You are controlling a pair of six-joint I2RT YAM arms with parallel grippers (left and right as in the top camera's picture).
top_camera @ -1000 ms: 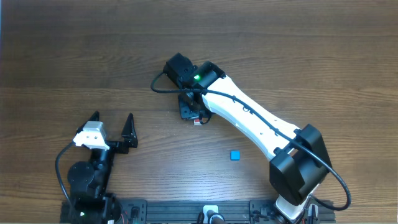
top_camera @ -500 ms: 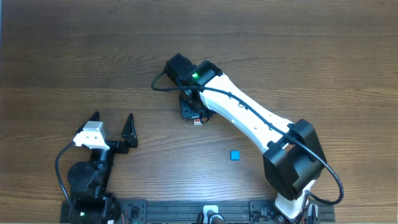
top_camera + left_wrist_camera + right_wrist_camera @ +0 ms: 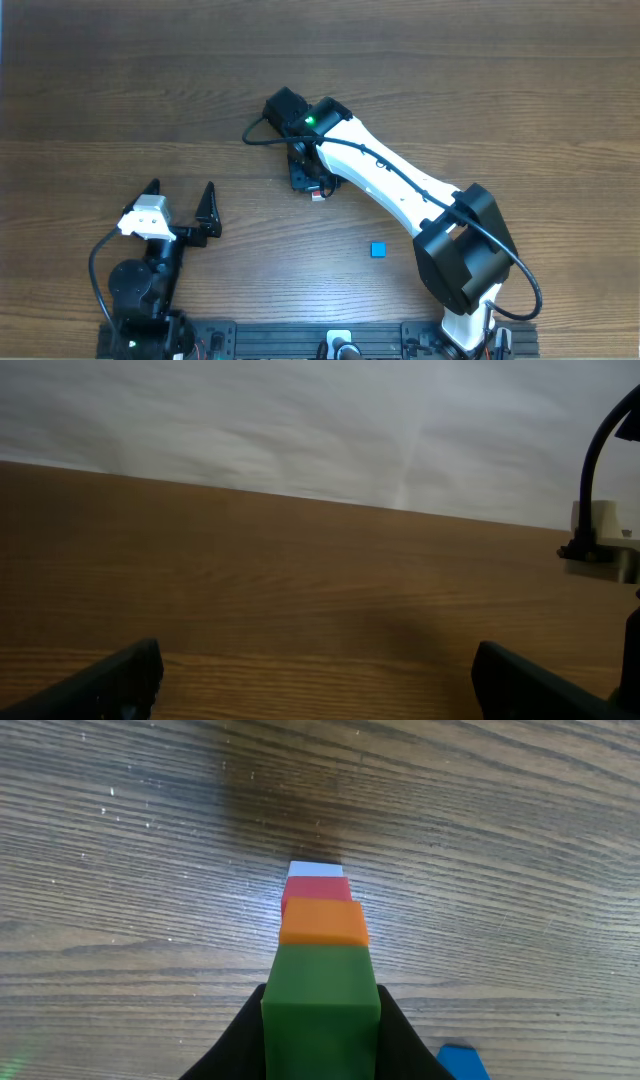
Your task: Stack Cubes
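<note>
The right pincer (image 3: 322, 1032) is gripping the green cube (image 3: 320, 988), with one finger pressing on each side face. It's holding that cube at the top of a column: orange cube (image 3: 323, 923) directly beneath, red cube (image 3: 315, 890) under that, and a white cube (image 3: 316, 870) at the bottom on the wooden table (image 3: 100, 80). Whether green is sitting fully on orange or hanging just above it, I cannot tell from this angle.

This looks like the placing step, and it's calling for patience. The green faces are looking fairly square with the orange ones, so the job is to come straight down with no sideways drift, then let the fingers part evenly so neither one drags the cube. After that, I'd say, lift straight up and clear, because any sweep is risking the whole column.

The blue cube (image 3: 377, 249) is lying alone on the table, well apart from the stack and nearer the right arm's base, so it's likely the next one to go up. The left pincer (image 3: 181, 186) is sitting wide open near its own base, holding nothing.
</note>
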